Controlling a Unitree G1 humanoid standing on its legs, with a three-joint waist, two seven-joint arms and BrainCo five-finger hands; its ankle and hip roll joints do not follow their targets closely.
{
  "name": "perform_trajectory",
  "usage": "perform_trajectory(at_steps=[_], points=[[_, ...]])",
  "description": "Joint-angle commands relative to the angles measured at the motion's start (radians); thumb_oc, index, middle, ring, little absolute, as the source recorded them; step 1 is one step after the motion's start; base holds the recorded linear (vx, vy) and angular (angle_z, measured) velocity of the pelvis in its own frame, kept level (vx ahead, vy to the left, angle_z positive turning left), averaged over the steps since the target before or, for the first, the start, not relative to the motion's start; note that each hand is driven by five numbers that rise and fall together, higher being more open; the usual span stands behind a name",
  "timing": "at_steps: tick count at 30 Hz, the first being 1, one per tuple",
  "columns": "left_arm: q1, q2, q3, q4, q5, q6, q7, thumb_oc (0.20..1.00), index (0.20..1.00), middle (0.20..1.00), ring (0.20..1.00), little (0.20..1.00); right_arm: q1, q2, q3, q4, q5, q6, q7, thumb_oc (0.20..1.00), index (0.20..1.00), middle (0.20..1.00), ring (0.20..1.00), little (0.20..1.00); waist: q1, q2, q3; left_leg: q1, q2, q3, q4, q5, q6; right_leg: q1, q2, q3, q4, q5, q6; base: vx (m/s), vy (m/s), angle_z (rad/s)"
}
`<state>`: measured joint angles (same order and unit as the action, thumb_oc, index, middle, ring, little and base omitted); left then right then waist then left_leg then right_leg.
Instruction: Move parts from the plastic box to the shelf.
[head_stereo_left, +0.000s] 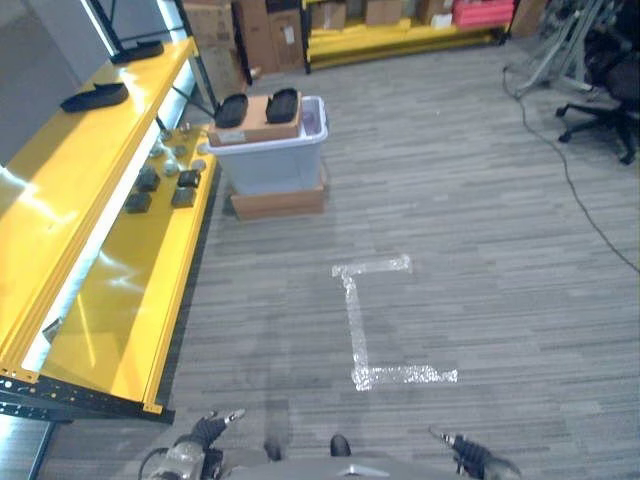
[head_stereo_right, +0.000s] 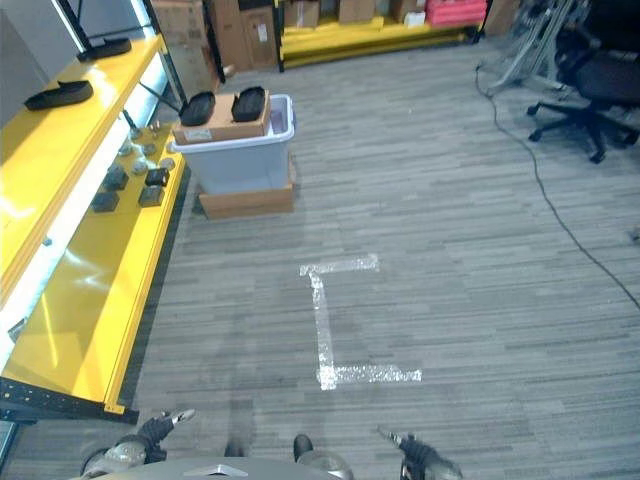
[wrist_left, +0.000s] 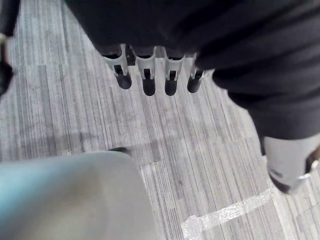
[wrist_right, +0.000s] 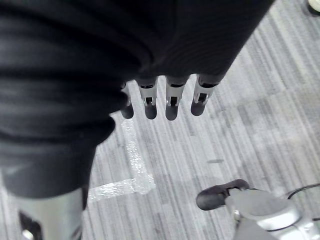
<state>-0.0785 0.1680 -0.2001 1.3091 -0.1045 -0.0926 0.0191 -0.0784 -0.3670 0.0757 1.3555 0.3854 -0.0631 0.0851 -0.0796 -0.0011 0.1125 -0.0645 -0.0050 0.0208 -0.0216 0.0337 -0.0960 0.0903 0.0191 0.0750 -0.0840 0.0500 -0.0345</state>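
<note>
Far ahead on floor (head_stereo_left: 480, 220), beside yellow shelf's (head_stereo_left: 110, 300) far end: plastic box (head_stereo_left: 270, 160) atop flat carton (head_stereo_left: 280, 202), dark parts (head_stereo_left: 231, 110) on top. Low at near edge: left hand (head_stereo_left: 207, 432) and right hand (head_stereo_left: 466, 452), fingers relaxed, holding nothing.

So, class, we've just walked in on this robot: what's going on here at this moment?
Nothing is being handled yet. The robot stands back on the grey floor, its left hand and right hand low at its sides, fingers straight and empty. Ahead, the plastic box sits on a flat carton beside the yellow shelf, with a cardboard box and two black parts on top. Several small parts already lie on the shelf's lower level.
</note>
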Motion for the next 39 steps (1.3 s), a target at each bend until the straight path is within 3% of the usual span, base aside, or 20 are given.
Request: perform_trajectory(at_steps=[1, 2, 5, 7, 8, 9, 11, 12, 14, 17, 20, 22, 24, 25, 28, 29, 34, 37, 38, 39], points=[[-0.025, 0.006, -0.031, 0.03, 0.002, -0.01, 0.02, 1.0, 1.0, 1.0, 1.0, 1.0, 0.017, -0.027, -0.006, -0.006, 0.01, -0.019, -0.001, 1.0, 1.0, 1.0, 1.0, 1.0, 0.03, 0.031, 0.021, -0.07, -0.008, -0.005, 0.035, 0.061, 0.031, 0.048, -0.049, 0.002, 0.062, -0.089, 0.105, 0.39, 0.057, -0.1], [-0.021, 0.008, -0.034, 0.042, 0.01, -0.004, 0.02, 1.0, 1.0, 1.0, 1.0, 1.0, 0.005, -0.026, -0.009, -0.006, 0.013, -0.02, -0.006, 1.0, 1.0, 1.0, 1.0, 1.0, 0.04, 0.032, 0.016, -0.077, -0.002, 0.003, 0.059, 0.08, 0.03, 0.082, -0.043, 0.012, 0.066, -0.114, 0.105, 0.43, 0.079, -0.1], [-0.014, 0.008, -0.027, 0.054, 0.014, -0.001, 0.017, 1.0, 1.0, 1.0, 1.0, 1.0, 0.006, -0.014, -0.018, 0.017, 0.007, -0.02, -0.023, 1.0, 1.0, 1.0, 1.0, 1.0, 0.045, 0.028, -0.01, -0.049, -0.005, 0.018, 0.07, 0.056, 0.049, 0.116, -0.055, 0.007, 0.082, -0.148, 0.109, 0.32, 0.089, -0.22], [-0.013, 0.003, -0.014, 0.058, -0.004, -0.001, 0.021, 1.0, 1.0, 1.0, 1.0, 1.0, 0.014, 0.018, -0.019, -0.001, 0.023, -0.023, -0.022, 1.0, 1.0, 1.0, 1.0, 1.0, 0.05, 0.016, -0.035, -0.023, -0.023, 0.008, 0.082, 0.02, 0.079, 0.096, -0.077, 0.017, 0.202, -0.161, 0.131, 0.28, 0.129, -0.17], [-0.017, 0.003, -0.009, 0.058, -0.016, 0.0, 0.02, 1.0, 1.0, 1.0, 1.0, 1.0, 0.016, 0.033, -0.014, -0.011, 0.035, -0.026, -0.018, 1.0, 1.0, 1.0, 1.0, 1.0, 0.046, 0.016, -0.033, -0.005, -0.025, 0.014, 0.08, 0.01, 0.088, 0.068, -0.075, 0.021, 0.282, -0.143, 0.143, 0.26, 0.119, -0.17], [-0.036, 0.006, -0.012, 0.044, -0.036, 0.001, 0.028, 1.0, 1.0, 1.0, 1.0, 1.0, 0.015, 0.062, 0.004, -0.024, 0.049, -0.028, -0.014, 1.0, 1.0, 1.0, 1.0, 1.0, 0.03, 0.01, -0.014, 0.008, -0.023, 0.022, 0.088, -0.001, 0.102, 0.014, -0.068, 0.041, 0.409, -0.075, 0.17, 0.17, 0.07, -0.26], [-0.056, 0.009, -0.026, 0.036, -0.033, 0.005, 0.024, 1.0, 1.0, 1.0, 1.0, 1.0, 0.015, 0.075, 0.022, -0.018, 0.032, -0.024, -0.019, 1.0, 1.0, 1.0, 1.0, 1.0, 0.015, 0.017, 0.001, 0.045, -0.016, 0.012, 0.077, -0.016, 0.111, -0.078, -0.058, 0.04, 0.511, -0.063, 0.178, 0.17, 0.044, -0.23], [-0.066, 0.008, -0.043, 0.032, -0.027, 0.006, 0.022, 1.0, 1.0, 1.0, 1.0, 1.0, 0.011, 0.081, 0.029, -0.015, 0.025, -0.021, -0.021, 1.0, 1.0, 1.0, 1.0, 1.0, 0.005, 0.024, 0.005, 0.075, -0.011, 0.013, 0.059, -0.022, 0.112, -0.116, -0.062, 0.022, 0.518, -0.069, 0.174, 0.22, 0.033, 0.05], [-0.097, 0.01, -0.065, 0.027, -0.008, 0.003, 0.023, 1.0, 1.0, 1.0, 1.0, 1.0, 0.015, 0.083, 0.035, -0.009, 0.012, -0.014, -0.018, 1.0, 1.0, 1.0, 1.0, 1.0, -0.017, 0.034, 0.009, 0.131, -0.005, 0.021, 0.01, -0.038, 0.106, -0.163, -0.076, -0.031, 0.396, -0.083, 0.161, 0.35, -0.037, -0.07], [-0.141, 0.005, -0.076, -0.005, -0.029, -0.013, 0.027, 1.0, 1.0, 1.0, 1.0, 1.0, 0.042, 0.078, 0.027, 0.019, 0.009, -0.012, -0.027, 1.0, 1.0, 1.0, 1.0, 1.0, -0.077, 0.033, 0.007, 0.196, -0.01, -0.002, -0.017, -0.077, 0.084, -0.216, -0.044, 0.028, 0.193, -0.023, 0.161, 0.37, -0.124, 0.06], [-0.146, 0.003, -0.08, -0.015, -0.026, -0.016, 0.027, 1.0, 1.0, 1.0, 1.0, 1.0, 0.063, 0.07, 0.024, 0.045, -0.02, -0.004, -0.021, 1.0, 1.0, 1.0, 1.0, 1.0, -0.09, 0.033, 0.001, 0.217, 0.005, -0.017, 0.001, -0.107, 0.07, -0.206, -0.051, 0.009, 0.2, -0.025, 0.158, 0.34, -0.287, 0.5], [-0.139, 0.008, -0.08, -0.011, -0.015, -0.016, 0.03, 1.0, 1.0, 1.0, 1.0, 1.0, 0.068, 0.062, 0.03, 0.055, -0.033, -0.002, -0.023, 1.0, 1.0, 1.0, 1.0, 1.0, -0.092, 0.03, -0.013, 0.228, 0.023, -0.022, 0.019, -0.116, 0.061, -0.196, -0.031, 0.015, 0.225, -0.043, 0.135, 0.21, -0.213, 0.55], [-0.116, 0.001, -0.047, 0.01, -0.05, -0.01, 0.026, 1.0, 1.0, 1.0, 1.0, 1.0, 0.064, 0.034, 0.021, 0.052, -0.042, -0.003, -0.022, 1.0, 1.0, 1.0, 1.0, 1.0, -0.076, 0.017, -0.016, 0.183, -0.001, -0.058, 0.17, -0.09, 0.039, -0.146, -0.032, -0.002, 0.176, -0.036, 0.111, 0.19, -0.214, 0.0], [-0.116, 0.001, -0.046, 0.01, -0.05, -0.01, 0.026, 1.0, 1.0, 1.0, 1.0, 1.0, 0.064, 0.034, 0.021, 0.052, -0.042, -0.003, -0.022, 1.0, 1.0, 1.0, 1.0, 1.0, -0.077, 0.017, -0.016, 0.183, -0.001, -0.059, 0.172, -0.091, 0.039, -0.144, -0.033, -0.003, 0.175, -0.036, 0.111, 0.18, -0.184, -0.02], [-0.097, -0.002, -0.038, 0.043, -0.049, -0.004, 0.024, 1.0, 1.0, 1.0, 1.0, 1.0, 0.037, -0.006, 0.019, 0.043, -0.057, -0.005, -0.036, 1.0, 1.0, 1.0, 1.0, 1.0, -0.037, 0.001, -0.005, 0.068, -0.002, -0.05, 0.091, -0.053, 0.039, -0.067, -0.052, -0.013, 0.091, -0.043, 0.117, 0.25, -0.098, 0.07], [-0.085, -0.004, -0.033, 0.058, -0.044, -0.003, 0.032, 1.0, 1.0, 1.0, 1.0, 1.0, 0.017, -0.02, 0.028, 0.029, -0.074, -0.009, -0.047, 1.0, 1.0, 1.0, 1.0, 1.0, -0.012, 0.01, 0.011, -0.009, 0.005, -0.04, 0.033, 0.02, 0.038, -0.035, -0.051, -0.017, 0.074, -0.054, 0.118, 0.29, -0.034, 0.24], [-0.051, -0.007, -0.028, 0.087, -0.022, 0.003, 0.027, 1.0, 1.0, 1.0, 1.0, 1.0, -0.014, -0.017, 0.053, 0.007, -0.087, -0.018, -0.047, 1.0, 1.0, 1.0, 1.0, 1.0, 0.04, 0.011, 0.02, -0.06, 0.009, -0.031, -0.003, 0.074, 0.03, 0.034, -0.051, 0.007, 0.071, -0.102, 0.118, 0.27, 0.068, 0.04], [-0.015, -0.004, -0.024, 0.114, 0.015, 0.013, 0.021, 1.0, 1.0, 1.0, 1.0, 1.0, -0.011, 0.002, 0.048, -0.004, -0.091, -0.021, -0.047, 1.0, 1.0, 1.0, 1.0, 1.0, 0.05, 0.003, -0.007, -0.027, -0.013, -0.019, 0.026, 0.032, 0.066, 0.046, -0.083, 0.017, 0.151, -0.125, 0.147, 0.39, 0.193, -0.7], [-0.019, 0.016, -0.031, 0.113, 0.039, 0.013, 0.021, 1.0, 1.0, 1.0, 1.0, 1.0, -0.023, 0.03, 0.053, -0.02, -0.08, -0.025, -0.053, 1.0, 1.0, 1.0, 1.0, 1.0, 0.038, 0.005, 0.006, 0.002, -0.006, 0.0, 0.031, 0.018, 0.084, -0.023, -0.074, 0.033, 0.329, -0.091, 0.172, 0.21, 0.099, -0.43], [-0.025, 0.027, -0.036, 0.106, 0.043, 0.014, 0.025, 1.0, 1.0, 1.0, 1.0, 1.0, -0.023, 0.045, 0.065, -0.026, -0.081, -0.026, -0.053, 1.0, 1.0, 1.0, 1.0, 1.0, 0.032, 0.007, 0.008, 0.022, -0.002, 0.005, 0.019, 0.014, 0.085, -0.054, -0.061, 0.04, 0.348, -0.089, 0.176, 0.21, 0.098, -0.44]])
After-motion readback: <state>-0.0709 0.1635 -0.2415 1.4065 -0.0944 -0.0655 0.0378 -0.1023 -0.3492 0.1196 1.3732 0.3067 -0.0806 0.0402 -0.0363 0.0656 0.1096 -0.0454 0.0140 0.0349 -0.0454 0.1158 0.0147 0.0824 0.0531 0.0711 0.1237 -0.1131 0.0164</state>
